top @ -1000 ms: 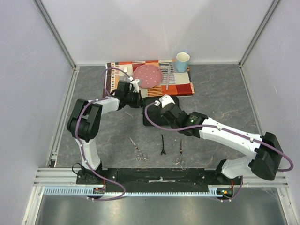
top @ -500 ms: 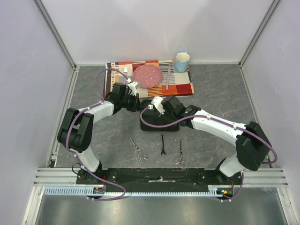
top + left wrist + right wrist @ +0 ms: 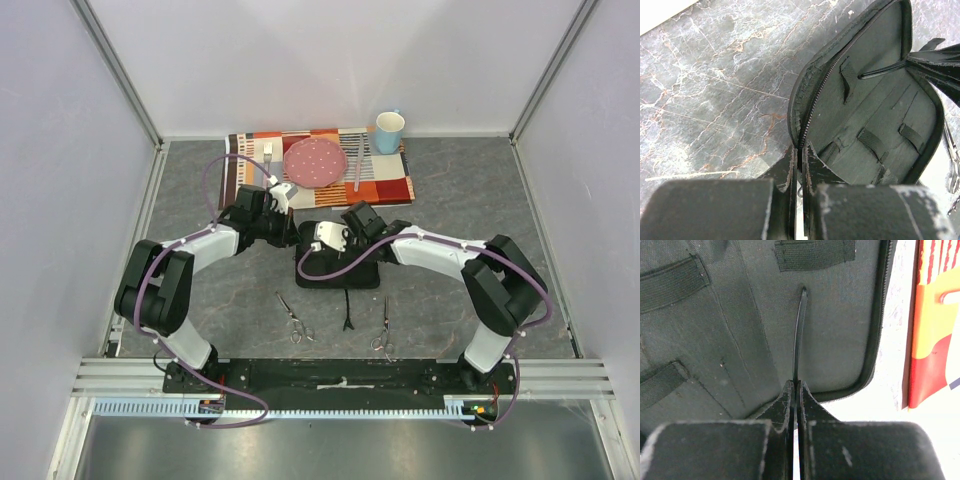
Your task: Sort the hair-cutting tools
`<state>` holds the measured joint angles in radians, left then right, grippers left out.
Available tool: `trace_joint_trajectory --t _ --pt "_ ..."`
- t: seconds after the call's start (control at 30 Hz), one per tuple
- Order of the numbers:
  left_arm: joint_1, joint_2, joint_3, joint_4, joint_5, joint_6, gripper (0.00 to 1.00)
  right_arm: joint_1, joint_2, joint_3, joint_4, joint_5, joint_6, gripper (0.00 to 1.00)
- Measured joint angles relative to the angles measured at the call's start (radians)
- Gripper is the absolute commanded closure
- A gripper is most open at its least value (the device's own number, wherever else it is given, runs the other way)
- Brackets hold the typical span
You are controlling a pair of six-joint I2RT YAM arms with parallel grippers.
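Thin black hair clip is pinched tight in the right claw, tip already inside the flat black zip case, prob aiming for a black elastic loop. Left claw is clamped shut on the case's zipper rim, propping the lid up imo. Silver ring-handled scissors, a second silver pair + another black clip lie on the grey marbled surface just in front of the case.
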<state>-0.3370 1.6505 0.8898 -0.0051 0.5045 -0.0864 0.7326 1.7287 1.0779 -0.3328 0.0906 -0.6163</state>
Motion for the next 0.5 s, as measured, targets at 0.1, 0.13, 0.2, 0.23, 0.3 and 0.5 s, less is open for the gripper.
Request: trace_joint_trajectory --t 0.1,0.13,0.2,0.23,0.3,0.5 --pt "0.000 0.000 0.000 0.005 0.002 0.003 0.98 -0.017 0.000 0.000 0.018 -0.032 -0.051 1.00" --pt "0.000 0.000 0.000 0.006 0.002 0.004 0.98 -0.022 0.001 0.000 0.024 -0.044 -0.063 1.00" --pt "0.000 0.000 0.000 0.008 0.003 0.006 0.98 -0.032 0.002 0.000 0.034 -0.066 -0.085 1.00" --pt "0.000 0.000 0.000 0.008 0.003 0.007 0.98 -0.035 0.003 0.000 0.039 -0.072 -0.093 1.00" --pt "0.000 0.000 0.000 0.008 0.004 0.010 0.98 -0.039 0.009 0.000 0.051 -0.087 -0.109 1.00" --pt "-0.001 0.000 0.000 0.008 0.005 0.014 0.98 -0.043 0.037 0.000 0.096 -0.124 -0.146 1.00"
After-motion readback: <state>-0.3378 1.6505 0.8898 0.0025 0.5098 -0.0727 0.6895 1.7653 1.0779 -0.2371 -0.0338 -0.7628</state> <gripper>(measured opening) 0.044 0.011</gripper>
